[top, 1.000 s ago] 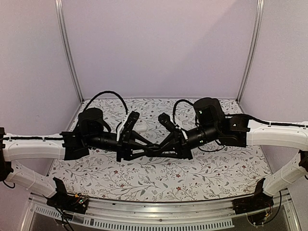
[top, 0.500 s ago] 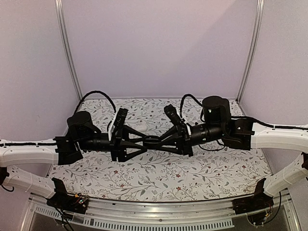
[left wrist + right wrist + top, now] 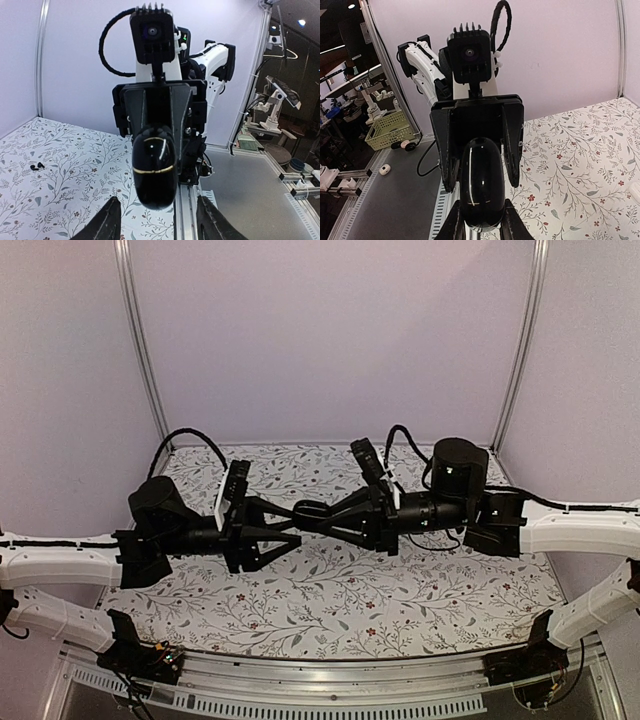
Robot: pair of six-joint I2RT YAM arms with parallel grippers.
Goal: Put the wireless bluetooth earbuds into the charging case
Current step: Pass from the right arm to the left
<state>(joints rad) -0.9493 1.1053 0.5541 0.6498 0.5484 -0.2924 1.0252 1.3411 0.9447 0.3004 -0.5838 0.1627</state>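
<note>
The charging case (image 3: pixel 480 182) is a glossy black pebble with a thin seam line, closed, held above the table. My right gripper (image 3: pixel 482 216) is shut on its near end. In the top view the charging case (image 3: pixel 308 510) sits at the tip of my right gripper (image 3: pixel 322 516). My left gripper (image 3: pixel 297 525) faces it from the left, open. Its fingers (image 3: pixel 111 220) stand well apart below the case (image 3: pixel 154 170) and do not touch it. The two tiny dark earbuds (image 3: pixel 35 166) lie on the floral cloth at the far left of the left wrist view.
The floral tablecloth (image 3: pixel 400 590) covers the table, with metal rails (image 3: pixel 330 680) along the near edge. A small white object (image 3: pixel 636 190) lies on the cloth at the right edge of the right wrist view. Plain walls and frame posts (image 3: pixel 140 350) enclose the back.
My left gripper has opened and drawn back to the left, off the case. Both grippers have risen higher above the table; the right gripper keeps hold of the case.
</note>
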